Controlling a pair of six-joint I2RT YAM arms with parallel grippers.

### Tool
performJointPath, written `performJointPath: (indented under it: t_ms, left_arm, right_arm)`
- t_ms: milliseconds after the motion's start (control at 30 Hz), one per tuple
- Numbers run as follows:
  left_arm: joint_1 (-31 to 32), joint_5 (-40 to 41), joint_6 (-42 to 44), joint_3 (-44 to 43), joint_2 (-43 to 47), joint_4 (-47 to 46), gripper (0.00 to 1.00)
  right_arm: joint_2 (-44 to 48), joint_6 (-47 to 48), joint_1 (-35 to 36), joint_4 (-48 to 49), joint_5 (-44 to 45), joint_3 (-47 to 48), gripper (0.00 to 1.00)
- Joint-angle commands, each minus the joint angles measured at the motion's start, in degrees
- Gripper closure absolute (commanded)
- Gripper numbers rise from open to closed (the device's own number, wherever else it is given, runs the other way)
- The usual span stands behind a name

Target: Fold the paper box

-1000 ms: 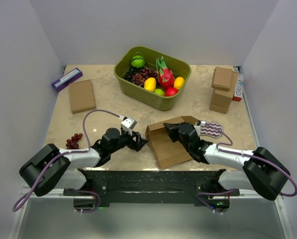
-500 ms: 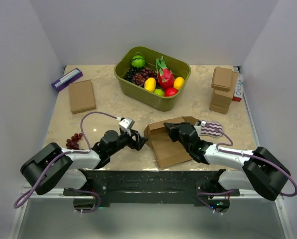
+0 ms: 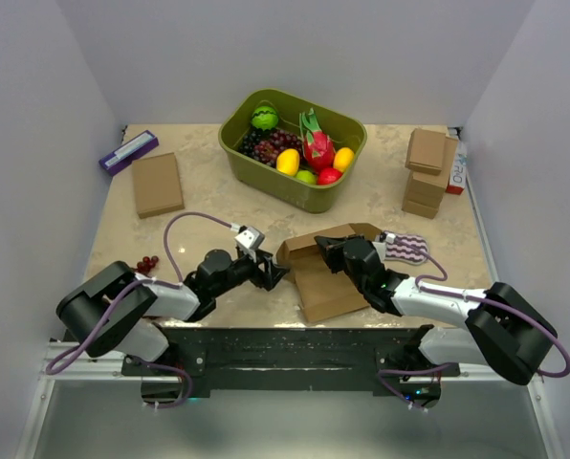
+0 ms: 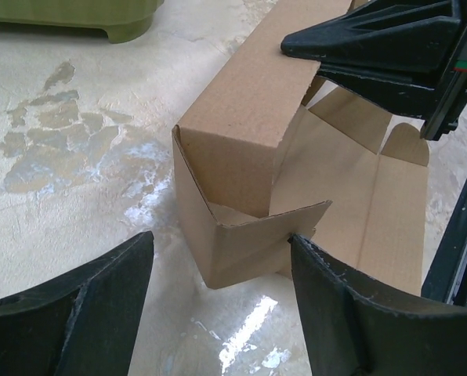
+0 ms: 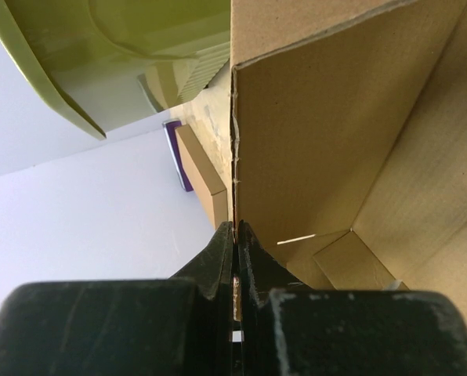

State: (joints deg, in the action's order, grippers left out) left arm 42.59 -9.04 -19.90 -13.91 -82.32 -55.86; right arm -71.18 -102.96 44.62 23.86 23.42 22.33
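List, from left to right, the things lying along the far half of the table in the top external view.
In order: purple box → flat brown box → green fruit basket → stack of small brown boxes.

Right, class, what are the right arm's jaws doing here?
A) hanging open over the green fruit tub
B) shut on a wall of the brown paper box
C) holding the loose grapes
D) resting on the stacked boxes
B: the right wrist view shows the jaws closed on a thin upright wall of the paper box.
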Motion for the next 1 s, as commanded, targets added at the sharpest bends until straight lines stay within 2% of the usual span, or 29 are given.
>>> performJointPath:
  t_ms: [0, 100, 333, 700, 967]
  left_arm:
    - [0.74, 4.0, 1.1, -1.56, -1.43, -5.84, 0.29]
    - [0.92, 9.72, 0.04, -1.56, -1.26, -5.32, 0.35]
    - [1.97, 16.5, -1.63, -1.73, -1.08, -6.2, 0.39]
    - [6.18, 14.05, -1.37, -3.75, -6.18, -10.76, 0.39]
    - [8.04, 16.59, -0.84, -5.51, -8.2, -10.41, 0.4]
  right_arm:
    - [1.22, 1.09, 0.2, 0.31, 1.89, -0.09, 1.0]
    - [1.22, 1.09, 0.2, 0.05, 1.89, -0.09, 1.0]
    - [0.78, 1.0, 0.29, 0.05, 1.81, -0.18, 1.0]
    - [-0.1, 0.83, 0.29, 0.14, 1.45, -0.44, 1.0]
    - [1.13, 2.84, 0.29, -2.84, 2.68, -1.23, 1.0]
